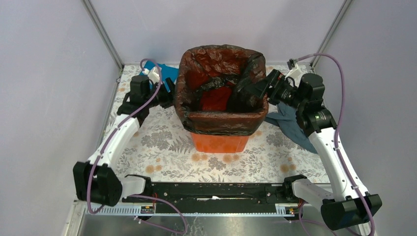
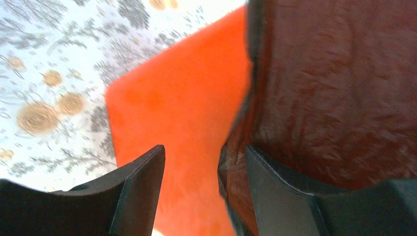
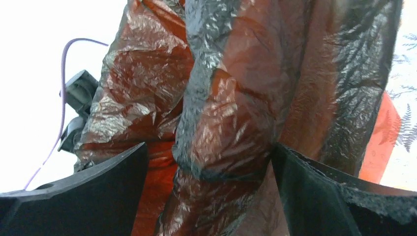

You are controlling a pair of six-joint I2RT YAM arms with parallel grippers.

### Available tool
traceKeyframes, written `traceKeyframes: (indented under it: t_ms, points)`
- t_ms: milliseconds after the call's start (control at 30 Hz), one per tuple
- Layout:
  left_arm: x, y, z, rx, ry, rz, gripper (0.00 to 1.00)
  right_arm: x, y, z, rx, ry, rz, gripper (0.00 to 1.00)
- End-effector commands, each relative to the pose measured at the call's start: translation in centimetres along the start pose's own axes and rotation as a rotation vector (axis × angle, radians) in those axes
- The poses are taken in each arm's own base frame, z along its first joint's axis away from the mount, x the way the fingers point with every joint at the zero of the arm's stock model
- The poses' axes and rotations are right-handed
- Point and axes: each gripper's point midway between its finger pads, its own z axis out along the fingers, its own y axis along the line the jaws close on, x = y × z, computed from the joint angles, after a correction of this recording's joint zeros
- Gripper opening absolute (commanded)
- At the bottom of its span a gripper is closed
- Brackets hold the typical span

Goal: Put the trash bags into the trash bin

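Hands first: my left hand (image 2: 204, 150) is released, fingers (image 2: 137, 191) spread, low against the left outer side of the trash bin (image 1: 219, 142). Between them my wrist view shows bare orange wall and the hanging edge of the trash bag (image 1: 221, 120). The film lies against one finger only, nothing pinched.

Next, my right hand (image 3: 209, 147) is spread wide at the bin's right rim, reaching inward over it. A creased fold of bag film bulges between the two fingers without being clamped. Whether it touches a pad, I cannot tell.

Position of the trash bag: it sits in the bin as a liner, mouth turned out over the rim on all four sides. On the near wall the overhang covers the upper part; the lower orange wall is bare. Film reads reddish-brown where orange shows through, black in the folds. Loose folds bunch inside toward the right.

Position of the trash bin: upright on the worktop (image 1: 162, 142), between my arms. Just right of it lies the grey-blue cloth (image 1: 290, 125), under my right wrist. At the far left lies the teal cloth (image 1: 169, 73), beside my left wrist.
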Motion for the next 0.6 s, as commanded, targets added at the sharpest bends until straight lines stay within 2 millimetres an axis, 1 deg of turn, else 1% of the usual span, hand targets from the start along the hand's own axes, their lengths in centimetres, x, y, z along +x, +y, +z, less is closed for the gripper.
traceKeyframes:
  t_ms: [0,33,67,133,200,233,300,367,400,467,533,567]
  points:
    - [-2.2,-4.9,2.9,0.171,0.005,0.082,0.66,3.4,7.5,-0.1,-0.265,0.075,-0.037,1.0]
    - [-2.4,-4.2,3.7,0.141,0.009,0.079,0.66,4.3,8.1,0.1,-0.279,0.098,-0.011,1.0]
    - [-3.2,-3.2,4.1,0.096,-0.008,0.078,0.66,4.5,8.7,0.2,-0.301,0.089,-0.009,1.0]
    - [-4.7,-0.8,4.3,0.029,-0.043,0.062,0.69,4.9,8.6,0.1,-0.299,0.08,-0.002,1.0]
    - [-5.8,1.5,3.2,0.003,-0.061,0.016,0.74,4.5,7.6,-0.6,-0.215,0.058,-0.056,1.0]
    - [-6.3,2.6,2.4,-0.021,-0.072,0.005,0.77,4.1,7.2,-1.1,-0.167,0.041,-0.094,1.0]
    - [-7.2,4.2,0.3,-0.087,-0.105,0.015,0.83,3.0,6.8,-2.2,-0.096,0.01,-0.166,1.0]
    - [-6.8,4.1,-1.2,-0.115,-0.114,0.044,0.91,1.9,6.9,-3.2,-0.043,-0.026,-0.212,1.0]
    - [-7.0,4.4,-2.2,-0.133,-0.134,0.048,0.93,1.3,6.9,-3.6,-0.019,-0.042,-0.223,1.0]
    - [-6.4,4.0,-3.4,-0.142,-0.149,0.057,0.97,0.0,6.7,-4.0,0.039,-0.071,-0.236,1.0]
    - [-5.8,4.1,-4.6,-0.175,-0.17,0.056,0.98,-1.5,6.0,-4.4,0.121,-0.107,-0.264,1.0]
    - [-5.7,4.2,-5.2,-0.196,-0.185,0.058,0.99,-2.6,5.6,-4.5,0.163,-0.137,-0.281,1.0]
